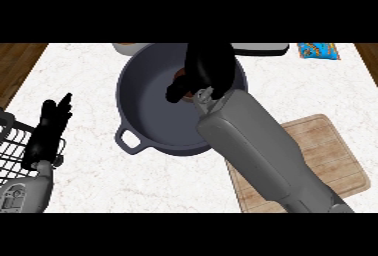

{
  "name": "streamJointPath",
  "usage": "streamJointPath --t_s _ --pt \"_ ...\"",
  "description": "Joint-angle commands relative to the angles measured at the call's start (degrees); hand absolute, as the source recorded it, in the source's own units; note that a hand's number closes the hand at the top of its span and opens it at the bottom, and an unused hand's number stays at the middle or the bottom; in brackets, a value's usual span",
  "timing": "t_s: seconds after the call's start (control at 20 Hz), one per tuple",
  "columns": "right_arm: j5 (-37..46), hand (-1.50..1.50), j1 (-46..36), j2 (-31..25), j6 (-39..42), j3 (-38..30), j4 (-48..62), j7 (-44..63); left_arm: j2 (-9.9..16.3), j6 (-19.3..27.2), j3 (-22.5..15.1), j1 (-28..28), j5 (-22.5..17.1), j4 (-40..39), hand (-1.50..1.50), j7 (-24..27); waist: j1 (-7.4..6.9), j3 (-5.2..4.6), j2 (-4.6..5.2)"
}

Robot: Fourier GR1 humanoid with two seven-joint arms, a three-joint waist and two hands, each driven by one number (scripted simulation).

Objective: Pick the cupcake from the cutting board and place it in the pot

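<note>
Plenty of open white counter on the left side here, between the pot and the wooden strip along the far left edge. The right side is more crowded: the cutting board sits at the lower right, reaching close to the counter's right edge, and the right forearm lies diagonally across its left part, so a good chunk of the board is hidden. What shows of the board is bare wood.

The big dark pot takes up the middle top, with one loop handle sticking out toward the lower left. Its far rim is just beside some stuff at the back edge: a pale dish, mostly cut off, and a blue packet off to the right, well apart from the pot.

The right hand is inside the pot's opening, fingers curled downward. Right under them there's a small brownish bit, which looks like the cupcake, pinched in the fingers over the pot's floor. Can't tell if it touches the bottom.

The left hand rests at the left edge, fingers straight and pointing up, holding nothing, next to a black wire rack in the lower left corner.
</note>
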State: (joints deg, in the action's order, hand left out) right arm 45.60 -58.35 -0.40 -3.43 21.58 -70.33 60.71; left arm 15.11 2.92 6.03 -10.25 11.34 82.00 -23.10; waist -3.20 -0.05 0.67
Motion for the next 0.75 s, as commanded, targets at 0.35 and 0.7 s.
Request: streamJointPath --t_s 0.35,0.7 --pt "-2.53 -1.50 0.54 0.39 -34.80 -2.43 3.86 -3.50 0.47 0.36 0.85 2.55 0.08 1.47 0.00 0.19 0.37 0.06 -0.35" --pt "5.15 -1.50 8.37 0.39 -41.00 -4.94 -5.94 -2.20 1.63 0.87 2.70 3.93 -0.01 1.27 0.00 0.45 3.67 0.06 -1.09"
